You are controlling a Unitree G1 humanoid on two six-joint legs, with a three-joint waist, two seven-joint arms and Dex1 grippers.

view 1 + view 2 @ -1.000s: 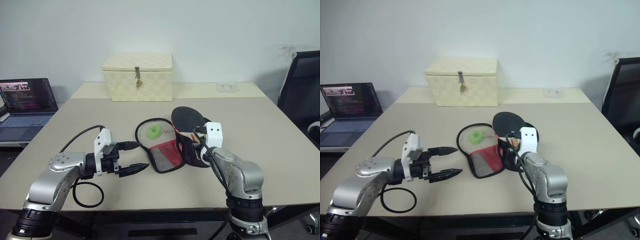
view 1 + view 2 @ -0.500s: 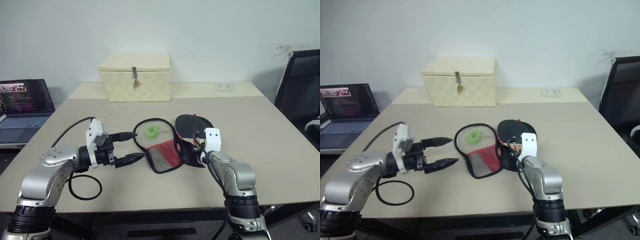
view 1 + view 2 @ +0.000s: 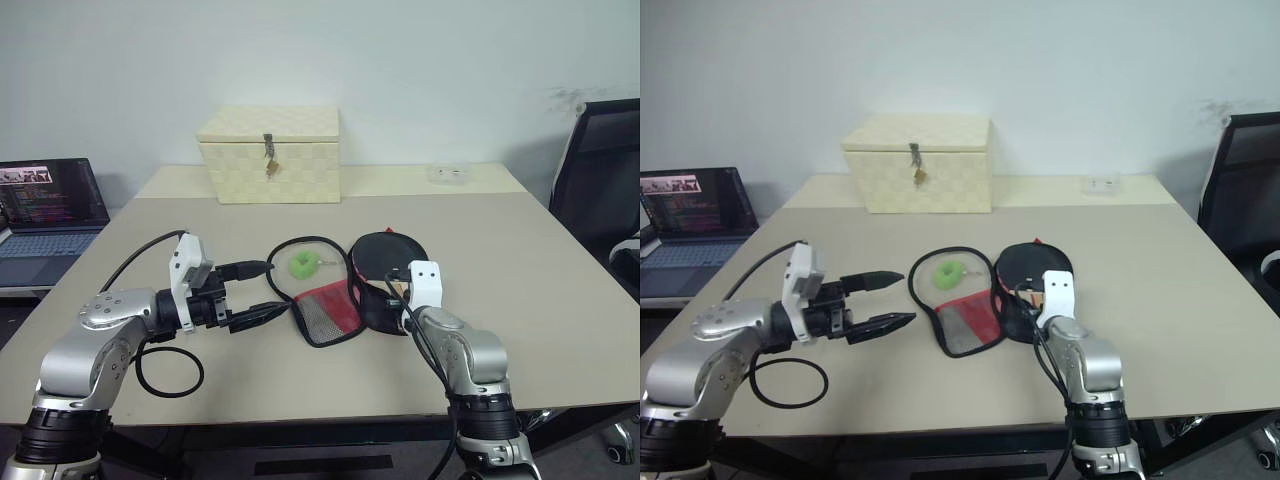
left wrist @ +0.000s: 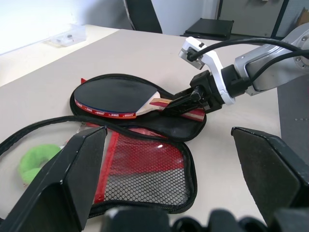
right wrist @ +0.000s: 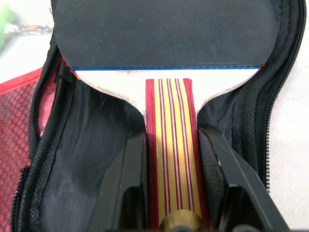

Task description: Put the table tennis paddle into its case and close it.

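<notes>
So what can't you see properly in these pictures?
- Right gripper: in the head views its own wrist hides its fingers.
- Case: the logo can't be made out, the panel is too small in the head views.
- Laptop: cut off by the picture's edge, its screen text too small to read.

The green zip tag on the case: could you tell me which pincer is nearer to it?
Left. The open left pincer hovers just beside the green zip tag, apart from it. The right pincer is farther off, shut on the paddle handle across the case.
</notes>
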